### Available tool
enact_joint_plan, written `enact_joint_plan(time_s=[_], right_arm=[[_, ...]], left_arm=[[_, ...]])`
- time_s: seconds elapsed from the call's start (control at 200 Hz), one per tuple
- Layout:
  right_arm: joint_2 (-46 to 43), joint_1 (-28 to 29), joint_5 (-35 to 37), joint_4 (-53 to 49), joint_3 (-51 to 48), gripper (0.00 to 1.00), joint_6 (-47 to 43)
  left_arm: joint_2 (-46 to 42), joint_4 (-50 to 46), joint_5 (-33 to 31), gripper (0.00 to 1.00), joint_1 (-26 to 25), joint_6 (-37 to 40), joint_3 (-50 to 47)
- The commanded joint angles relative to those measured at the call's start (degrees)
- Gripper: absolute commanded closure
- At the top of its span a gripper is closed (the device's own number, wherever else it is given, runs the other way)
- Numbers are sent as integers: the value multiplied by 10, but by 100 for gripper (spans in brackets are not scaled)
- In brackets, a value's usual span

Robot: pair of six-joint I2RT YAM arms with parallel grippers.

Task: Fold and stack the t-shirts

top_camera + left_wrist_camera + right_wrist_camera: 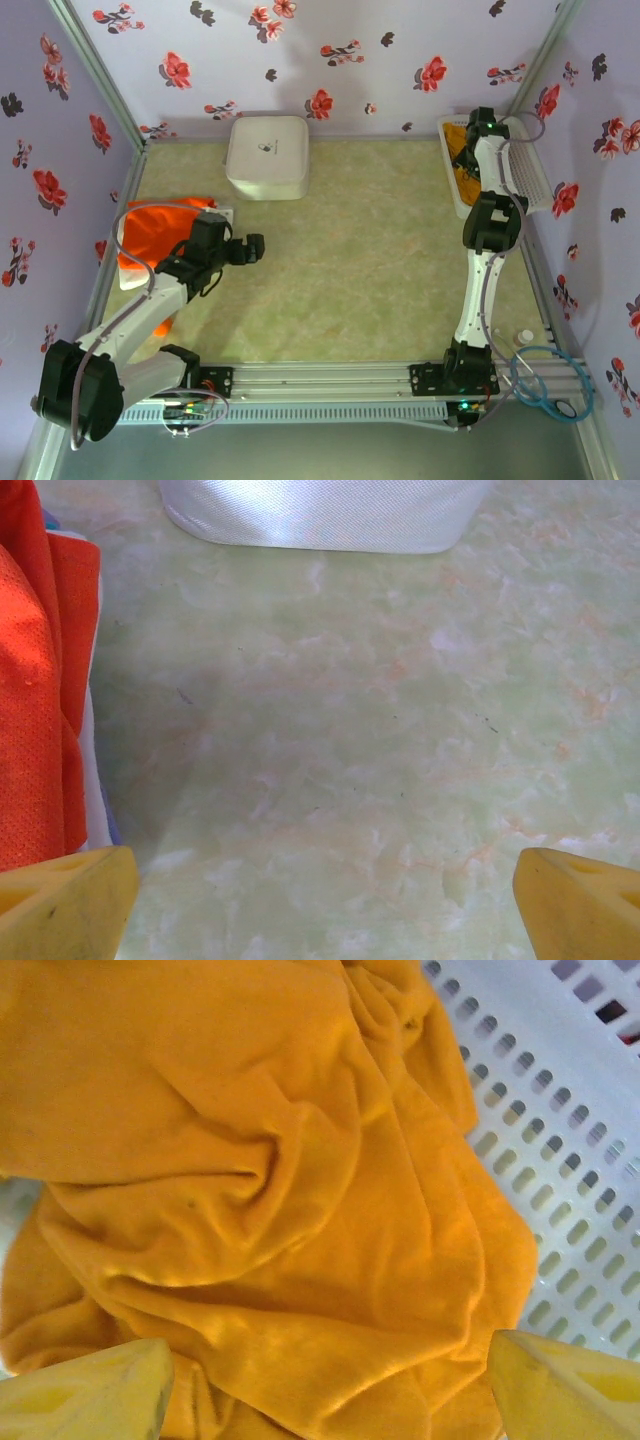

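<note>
Probably a lab: floral-papered booth walls (330, 60), aluminium frame (330, 378).

orange t-shirt (160, 225) 1; mustard t-shirt (250, 1210) 1; white box (267, 157) 1; basket (535, 165) 1

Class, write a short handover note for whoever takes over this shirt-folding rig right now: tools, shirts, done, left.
Left tool: open, empty, above bare table beside the bright red-orange cloth t-shirt, which looks folded.
Right tool: open, above the crumpled mustard yellow cloth t-shirt in the white lattice plastic basket.
Done: red-orange one, apparently.
Left: lift out, fold and stack the mustard one.
</note>
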Motion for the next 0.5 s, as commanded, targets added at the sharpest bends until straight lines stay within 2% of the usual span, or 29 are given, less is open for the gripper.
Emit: enact_joint_plan(time_s=[0.0, 0.15, 0.31, 0.42, 0.49], right_arm=[[-14, 5, -21, -66, 9, 17, -8], [-20, 4, -43, -95, 0, 19, 18], [-28, -1, -75, -76, -46, 18, 37], [-24, -1, -83, -67, -54, 25, 40], [-20, -2, -87, -62, -54, 39, 46]], left_arm=[[13, 13, 12, 3, -6, -5, 22], [18, 23, 13, 3, -9, -8, 20], [14, 29, 13, 3, -11, -12, 8], [8, 27, 14, 3, -11, -6, 2], [4, 28, 13, 3, -11, -5, -1]])
